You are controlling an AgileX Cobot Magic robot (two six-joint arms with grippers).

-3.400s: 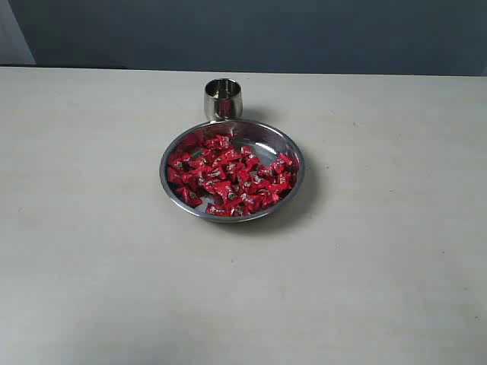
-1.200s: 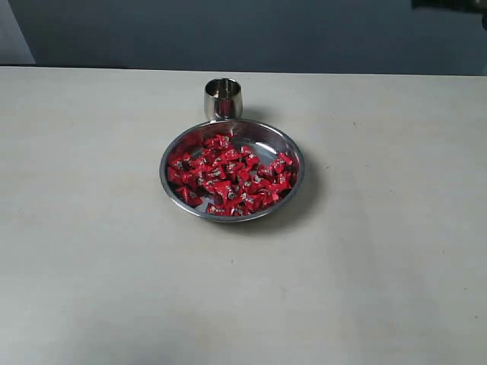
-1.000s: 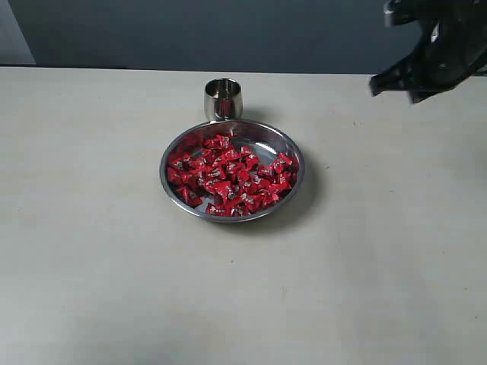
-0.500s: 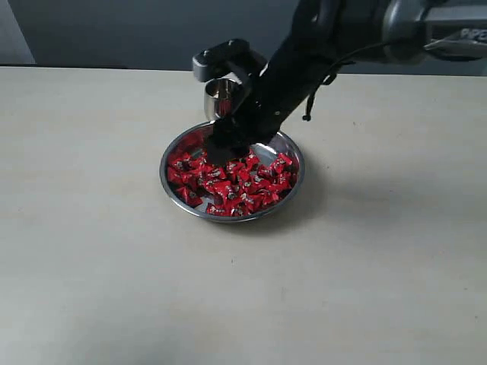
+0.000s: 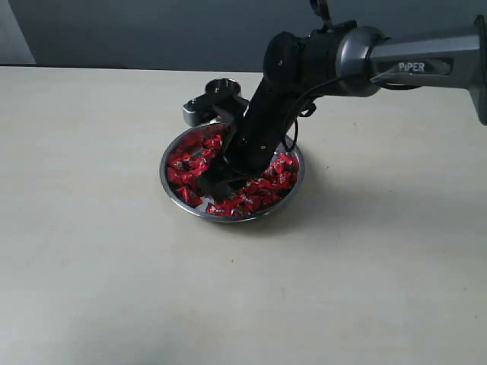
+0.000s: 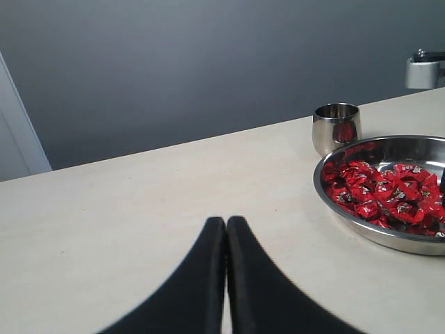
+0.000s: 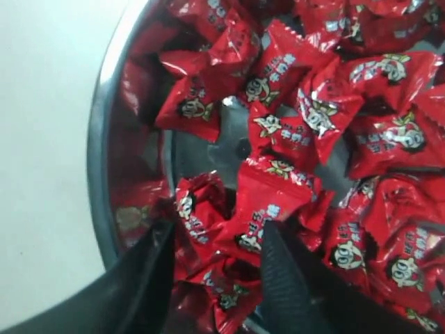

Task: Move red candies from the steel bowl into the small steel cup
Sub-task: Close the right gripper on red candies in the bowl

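Note:
The steel bowl (image 5: 163, 177) sits mid-table, its floor covered by many red candies (image 5: 185, 161). Just behind it stands the small steel cup (image 5: 222, 84), partly hidden by the right arm. My right gripper (image 5: 216, 185) reaches down into the bowl's near-left part. In the right wrist view the right gripper (image 7: 217, 229) is open, its fingers straddling a few red candies (image 7: 268, 205) close to the bowl's wall (image 7: 101, 174). My left gripper (image 6: 226, 221) is shut and empty, high over the table and well away from the bowl (image 6: 348, 216) and the cup (image 6: 336, 126).
The beige table (image 5: 91, 266) spreads wide around the bowl. A dark grey wall (image 5: 152, 30) runs behind its far edge. The right arm (image 5: 411, 65) stretches in from the upper right, over the bowl's far side.
The right arm swung in from the upper right, came over the cup and bowl, then dropped its gripper into the candies at the bowl's near-left. Bowl and cup stay put.

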